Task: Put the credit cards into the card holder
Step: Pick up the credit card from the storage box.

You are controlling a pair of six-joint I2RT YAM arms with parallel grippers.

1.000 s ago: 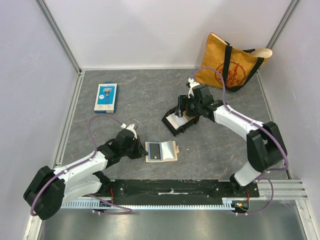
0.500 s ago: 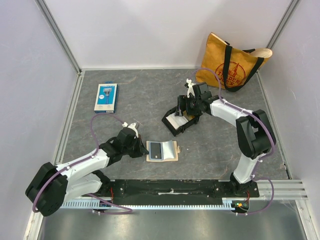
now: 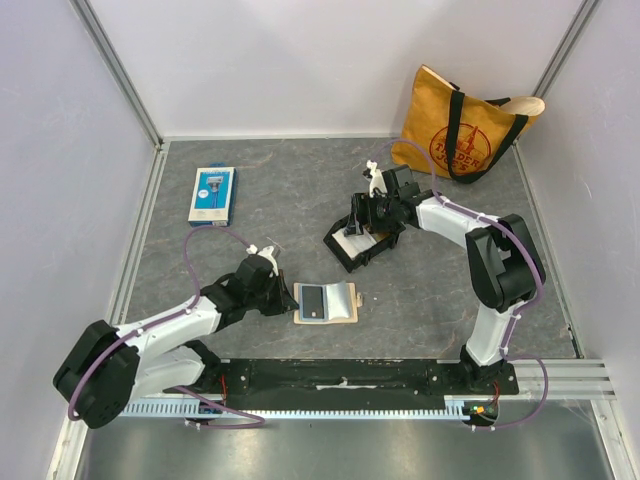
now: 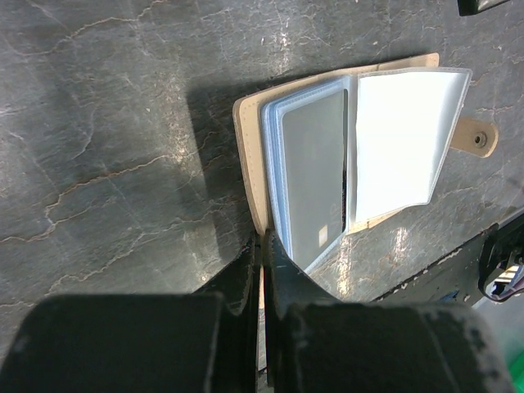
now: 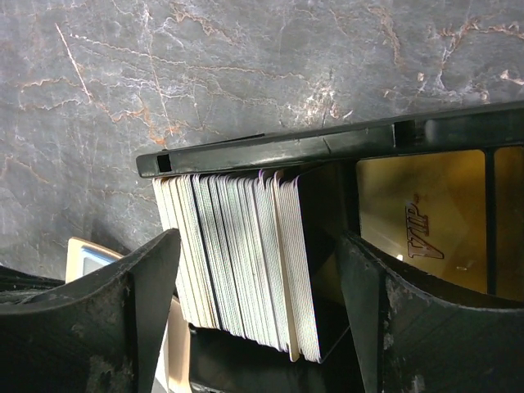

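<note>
Step in hand, as judged: pick-up of the next card. The stacked credit cards (image 5: 237,262) all sit in the black tray (image 5: 327,147). The right gripper (image 5: 258,270) hangs over the tray with its jaws spread wide, one finger on each side of the stack, nothing gripped. The cards stand on edge, packed face to face in one compartment, their faces turned toward the two fingers. A gold card (image 5: 426,217) marked VIP lies flat in the neighbouring compartment. The tray sits mid-table, set diagonally, apart from the card holder (image 3: 325,302). The holder lies open and flat near the front of the table, between the arms. Its open spread runs left-right with the spine fore-aft, and its snap tab (image 4: 477,139) points to the robot's right. A grey card (image 4: 315,176) already shows inside a clear sleeve on the left leaf; the right sleeve looks empty. The left gripper (image 4: 262,250) is closed right down, pinching the holder's left edge and so pinning it. Next move, as judged: closing from this stance would take the whole stack, so the fingers must isolate one card, lift it clear, carry it over and line its edge up with a sleeve mouth. Which side the sleeves open on cannot be told
</note>
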